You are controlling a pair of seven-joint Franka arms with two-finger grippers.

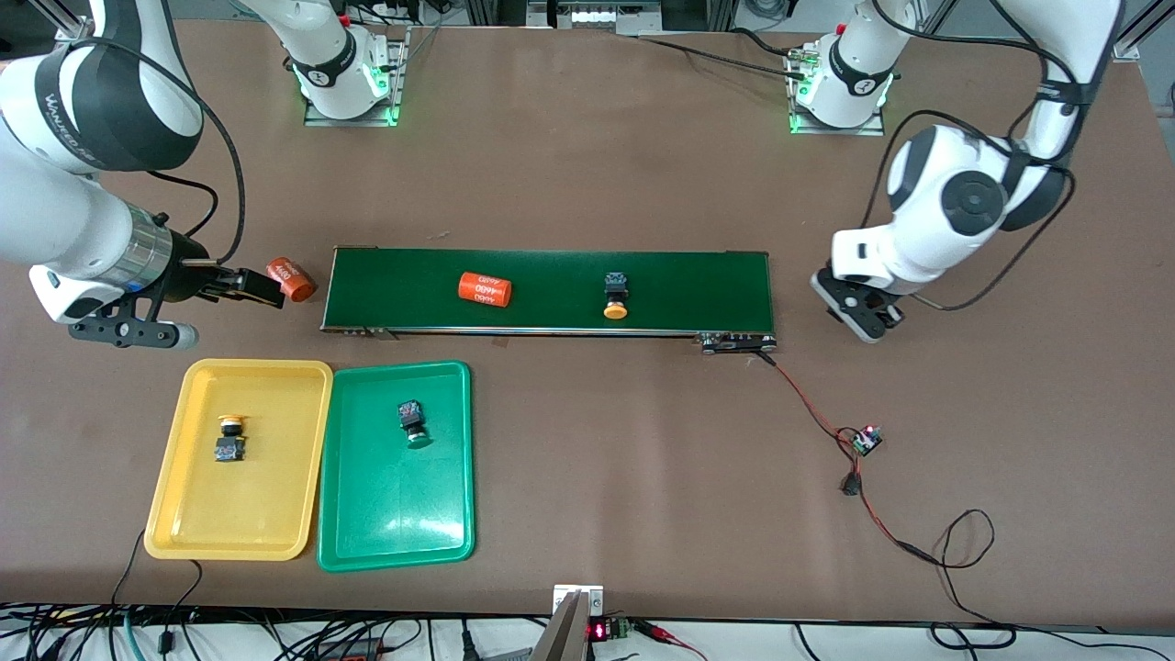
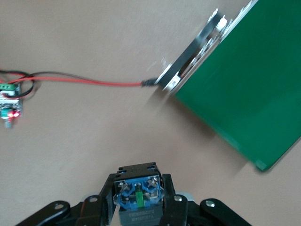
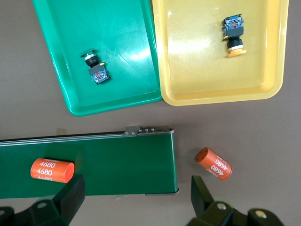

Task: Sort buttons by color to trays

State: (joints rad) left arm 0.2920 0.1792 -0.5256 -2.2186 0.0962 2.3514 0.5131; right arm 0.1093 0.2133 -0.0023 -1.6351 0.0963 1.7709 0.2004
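My left gripper point(image 1: 866, 319) hangs over bare table off the left arm's end of the belt, shut on a button point(image 2: 139, 192) with a black-blue body; its cap is hidden. A yellow-capped button point(image 1: 615, 295) lies on the belt. Another yellow button point(image 1: 230, 440) point(image 3: 233, 29) lies in the yellow tray point(image 1: 248, 514) point(image 3: 197, 70). A green-capped button point(image 1: 412, 420) point(image 3: 95, 67) lies in the green tray point(image 1: 395, 514) point(image 3: 117, 28). My right gripper point(image 1: 264, 288) point(image 3: 136, 197) is open over the table at the belt's other end, holding nothing.
The dark-green conveyor belt point(image 1: 551, 290) point(image 3: 117, 160) point(image 2: 249, 94) carries an orange cylinder point(image 1: 484, 289) point(image 3: 52, 170). A second orange cylinder point(image 1: 291, 278) point(image 3: 214, 163) lies on the table beside my right gripper. A red wire runs from the belt to a small circuit board point(image 1: 866, 440) point(image 2: 10, 101).
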